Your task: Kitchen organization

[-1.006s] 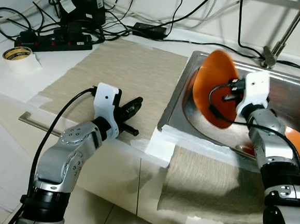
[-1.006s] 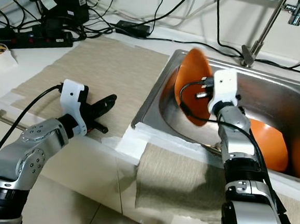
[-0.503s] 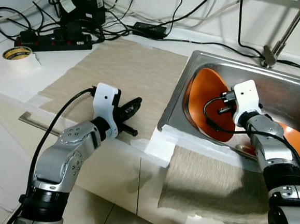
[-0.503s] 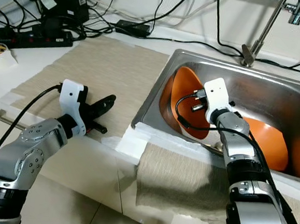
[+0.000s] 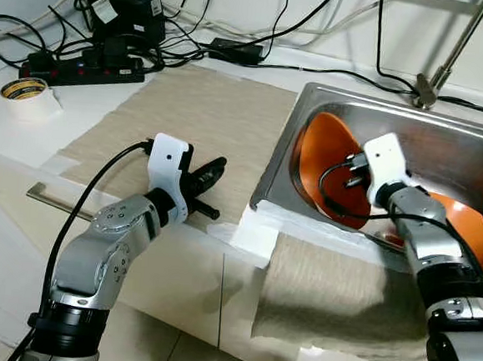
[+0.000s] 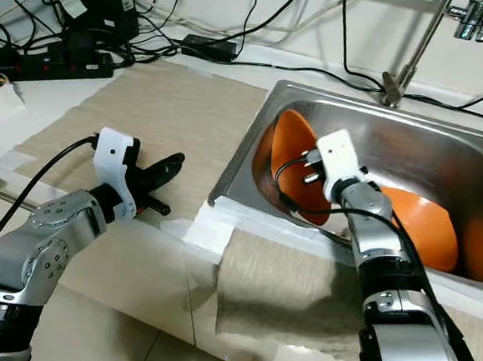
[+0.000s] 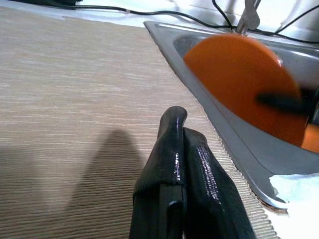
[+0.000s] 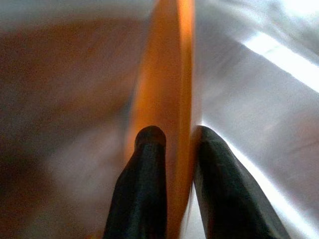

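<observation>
while it stood raised above the basin a second ago, the orange plate (image 5: 330, 167) is now down inside the sink (image 5: 470, 152), tilted on edge against the sink's left wall with its lower rim near the bottom. the right gripper (image 8: 172, 137) is clenched on its rim, one black finger on each face of the plate (the wrist view shows the rim sandwiched between the two pads). so the plate has been lowered rather than lifted out, which reads, as a judgement, like setting it back or re-seating the grasp, not carrying it to the counter yet.

behind it more orange dishes (image 6: 426, 228) lie in the basin toward the right, partly hidden by the arm. a beige cloth (image 5: 333, 296) hangs over the sink's front edge, with white paper (image 5: 250, 235) at the corner.

the left gripper (image 5: 211, 172) rests over the beige mat (image 5: 197, 110) on the counter just left of the sink, fingers pressed together and holding nothing. it has not moved over the last second. a tape roll (image 5: 27, 90) and a power strip (image 5: 83, 61) sit at the far left, well apart from the work.
</observation>
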Controlling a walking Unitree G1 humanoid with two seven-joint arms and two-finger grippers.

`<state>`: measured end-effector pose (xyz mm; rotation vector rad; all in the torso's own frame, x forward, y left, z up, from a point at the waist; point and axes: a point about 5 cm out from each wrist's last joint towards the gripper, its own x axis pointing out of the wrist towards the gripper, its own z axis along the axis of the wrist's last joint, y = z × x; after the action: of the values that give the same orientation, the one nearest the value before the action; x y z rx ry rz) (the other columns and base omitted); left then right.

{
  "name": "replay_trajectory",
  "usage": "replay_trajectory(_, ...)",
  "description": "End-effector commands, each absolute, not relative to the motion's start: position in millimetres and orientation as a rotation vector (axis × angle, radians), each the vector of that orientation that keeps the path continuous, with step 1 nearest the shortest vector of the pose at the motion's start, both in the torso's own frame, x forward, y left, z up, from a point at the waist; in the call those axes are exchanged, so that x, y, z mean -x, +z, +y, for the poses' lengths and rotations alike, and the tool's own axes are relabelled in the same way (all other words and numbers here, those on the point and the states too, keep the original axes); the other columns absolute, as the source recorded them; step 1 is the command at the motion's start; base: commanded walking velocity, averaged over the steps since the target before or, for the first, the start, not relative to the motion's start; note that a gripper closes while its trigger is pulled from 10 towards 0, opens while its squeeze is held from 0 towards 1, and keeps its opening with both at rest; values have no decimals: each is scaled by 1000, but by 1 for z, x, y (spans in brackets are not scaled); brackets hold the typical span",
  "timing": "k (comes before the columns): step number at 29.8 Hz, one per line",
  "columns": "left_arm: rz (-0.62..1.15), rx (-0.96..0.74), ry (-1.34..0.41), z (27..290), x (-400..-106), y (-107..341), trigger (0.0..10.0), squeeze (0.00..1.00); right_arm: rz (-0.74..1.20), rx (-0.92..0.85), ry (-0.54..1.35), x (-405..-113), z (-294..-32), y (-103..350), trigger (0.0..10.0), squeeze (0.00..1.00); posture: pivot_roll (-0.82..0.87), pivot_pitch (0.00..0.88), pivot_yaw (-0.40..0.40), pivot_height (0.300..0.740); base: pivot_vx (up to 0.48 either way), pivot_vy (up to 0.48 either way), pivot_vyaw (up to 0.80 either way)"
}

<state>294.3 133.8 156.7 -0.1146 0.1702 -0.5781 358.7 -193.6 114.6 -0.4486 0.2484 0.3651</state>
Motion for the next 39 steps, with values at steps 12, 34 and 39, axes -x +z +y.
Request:
replay_trajectory(12, 166, 98, -584, 135, -295, 161, 10000, 0, 224, 424, 419, -359, -178, 116, 10000, 1000, 22, 50, 39, 728, 0, 0, 0)
replay_trajectory(34, 169, 88, -584, 135, -298, 159, 10000, 0, -36, 9, 104, -370, -179, 163, 10000, 0, 18, 27, 32, 728, 0, 0, 0)
replay_trajectory(39, 169, 86, -588, 134, -299, 159, 10000, 0, -36, 2, 90, -369, -177, 161, 10000, 0, 16, 23, 34, 728, 0, 0, 0)
